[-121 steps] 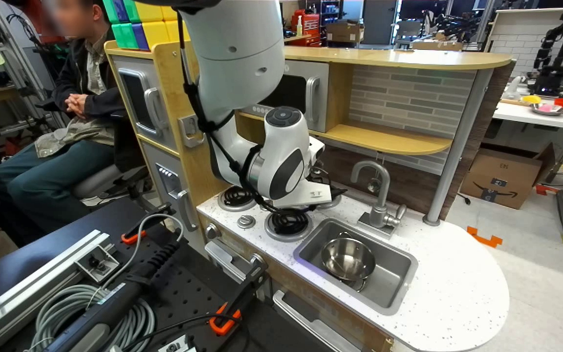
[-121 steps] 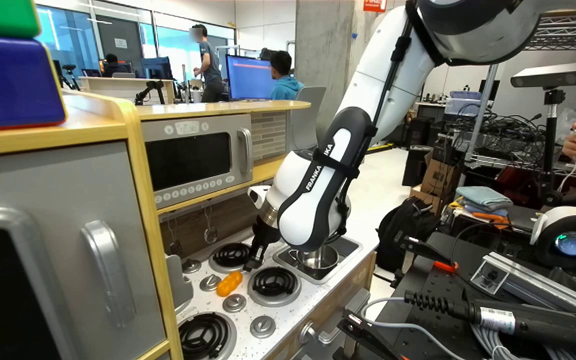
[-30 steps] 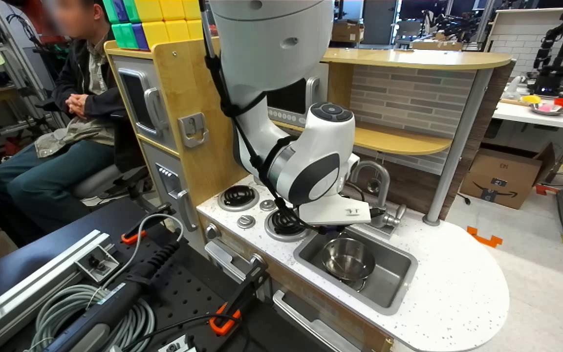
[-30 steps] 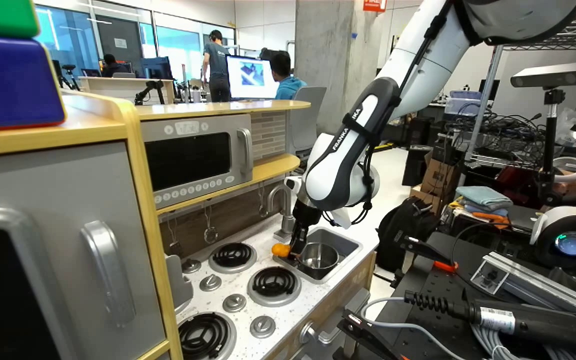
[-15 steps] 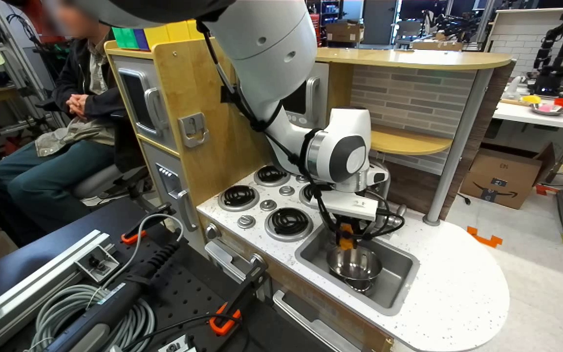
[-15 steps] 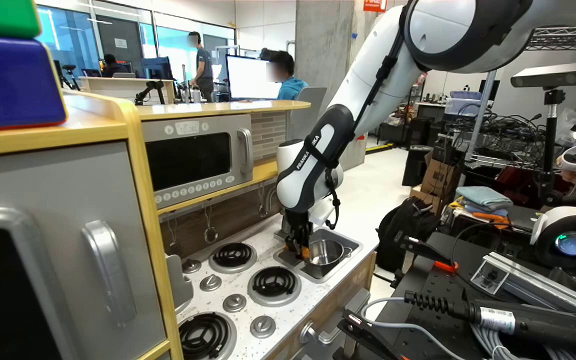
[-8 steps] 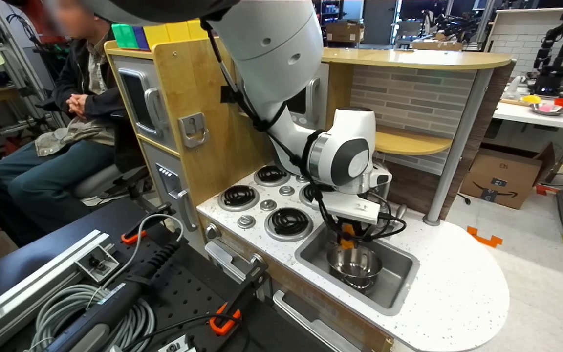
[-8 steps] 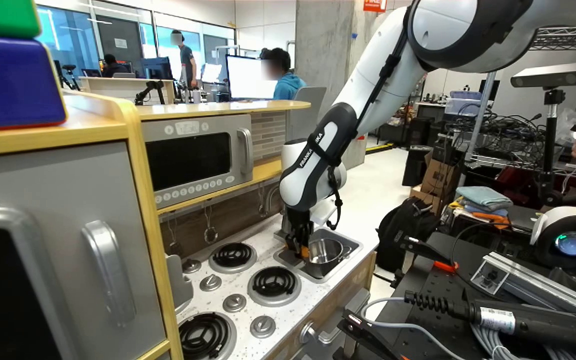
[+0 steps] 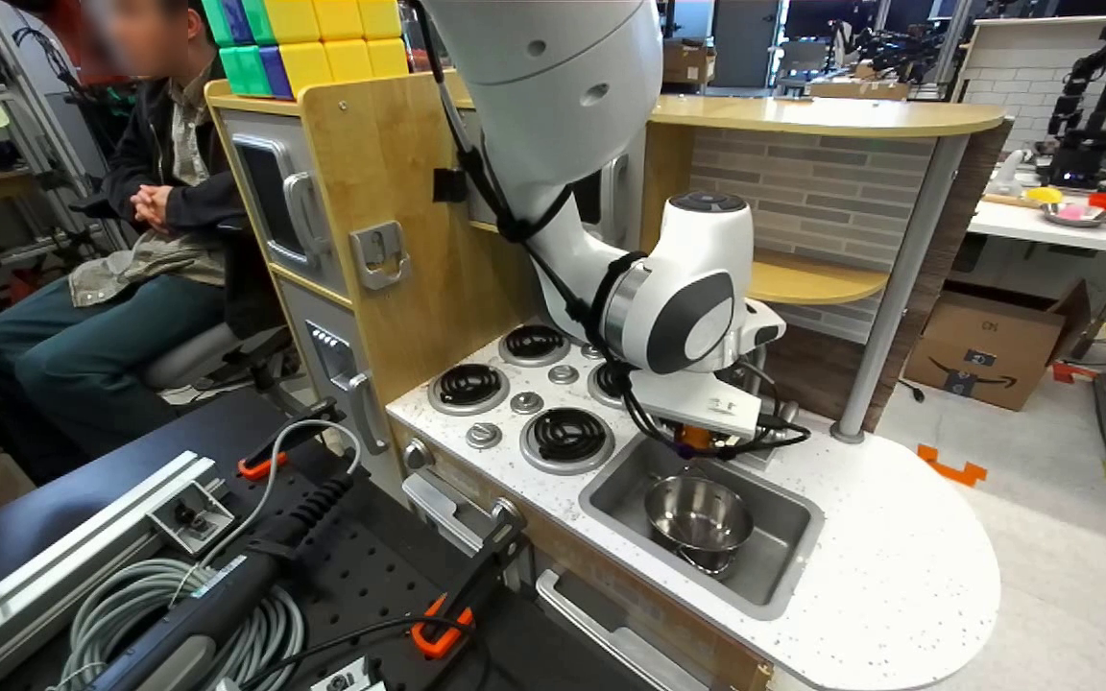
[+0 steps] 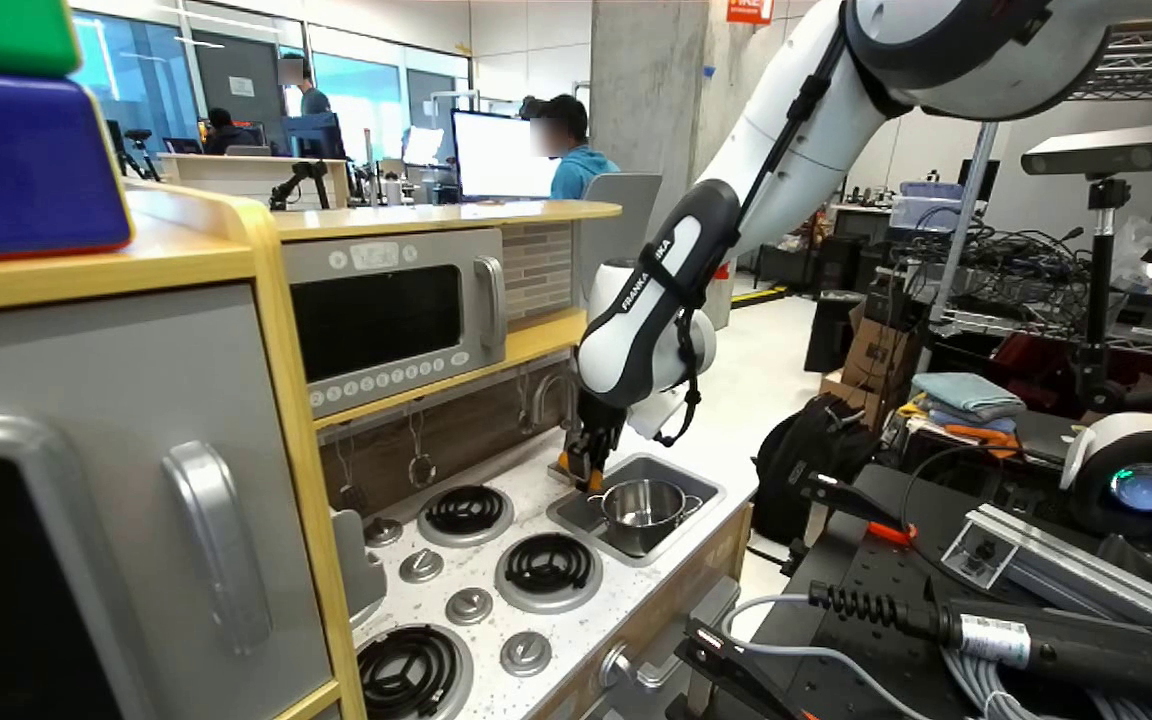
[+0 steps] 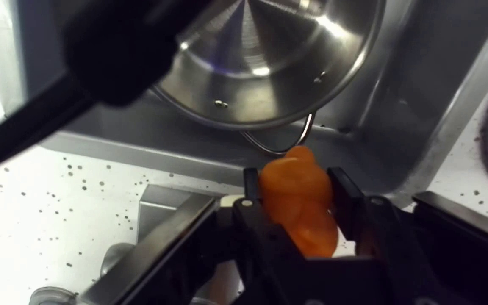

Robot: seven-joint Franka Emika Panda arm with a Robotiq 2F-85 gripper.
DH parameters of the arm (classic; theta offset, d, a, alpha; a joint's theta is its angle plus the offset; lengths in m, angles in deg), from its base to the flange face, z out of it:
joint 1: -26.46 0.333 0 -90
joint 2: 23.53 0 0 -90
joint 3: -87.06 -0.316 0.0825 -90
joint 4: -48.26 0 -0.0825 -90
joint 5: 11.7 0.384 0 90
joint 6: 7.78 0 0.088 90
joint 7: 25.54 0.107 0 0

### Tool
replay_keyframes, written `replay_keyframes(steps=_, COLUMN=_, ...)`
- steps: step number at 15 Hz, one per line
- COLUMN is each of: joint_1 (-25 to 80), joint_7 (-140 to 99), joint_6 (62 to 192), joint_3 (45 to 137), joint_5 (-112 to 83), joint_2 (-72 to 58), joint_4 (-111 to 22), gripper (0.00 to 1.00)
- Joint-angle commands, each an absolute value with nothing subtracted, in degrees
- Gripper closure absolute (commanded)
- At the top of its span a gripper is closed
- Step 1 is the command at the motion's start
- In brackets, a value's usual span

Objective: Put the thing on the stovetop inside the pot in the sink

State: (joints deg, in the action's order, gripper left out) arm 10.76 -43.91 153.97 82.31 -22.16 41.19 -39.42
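The orange thing, a lumpy toy [image 11: 297, 190], is gripped between the two black fingers of my gripper [image 11: 298, 182]. In the exterior views it shows partly, at the fingers [image 9: 694, 437] [image 10: 595, 482]. The gripper [image 10: 586, 476] is above the sink edge on the faucet side. The shiny steel pot [image 9: 697, 523] stands upright in the sink [image 9: 783, 547], and nothing shows inside it [image 10: 643, 512]. In the wrist view the toy's tip is just below the pot's [image 11: 261, 97] wire handle, outside the rim. The white stovetop [image 9: 438, 422] with black burners holds no loose object.
The curved faucet [image 10: 546, 395] stands behind the sink, partly hidden by the arm. A yellow shelf [image 9: 812, 278] and a microwave [image 10: 386, 320] are above the counter. A black table [image 9: 371, 566] with cables and clamps stands in front. A dark cable [image 11: 57, 101] crosses the wrist view.
The orange thing lay on the stovetop 8 s ago and is now in my gripper. Since half a second ago the gripper moved with it, off the pot's edge. The pot shifted slightly earlier.
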Motion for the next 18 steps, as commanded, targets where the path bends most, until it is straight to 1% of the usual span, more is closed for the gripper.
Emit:
replay_keyframes(steps=1, joint_1=9.4, joint_7=-46.7, joint_6=154.4, joint_3=82.1, joint_5=-21.6, joint_2=36.7, joint_4=-45.9, gripper=0.82)
replay_keyframes(steps=5, joint_1=10.5, joint_7=-45.9, joint_6=154.8, joint_3=85.5, joint_5=-22.5, joint_2=33.3, joint_4=-50.9, gripper=0.82)
replay_keyframes(steps=8, joint_1=13.4, joint_7=-43.8, joint_6=153.2, joint_3=89.8, joint_5=-23.4, joint_2=32.9, joint_4=-51.6, gripper=0.82)
replay_keyframes(steps=11, joint_1=16.7, joint_7=-42.9, joint_6=146.2, joint_3=93.2, joint_5=-24.1, joint_2=35.9, joint_4=-48.4, gripper=0.82)
replay_keyframes(steps=12, joint_1=17.2, joint_7=-43.3, joint_6=143.3, joint_3=93.2, joint_5=-24.1, joint_2=36.9, joint_4=-47.4, gripper=0.82)
replay_keyframes(steps=14, joint_1=17.9, joint_7=-43.6, joint_6=142.1, joint_3=92.4, joint_5=-23.8, joint_2=38.7, joint_4=-46.2, gripper=0.82)
replay_keyframes(steps=18, joint_1=19.2, joint_7=-42.3, joint_6=142.1, joint_3=92.3, joint_5=-23.3, joint_2=41.3, joint_4=-43.2, gripper=0.82)
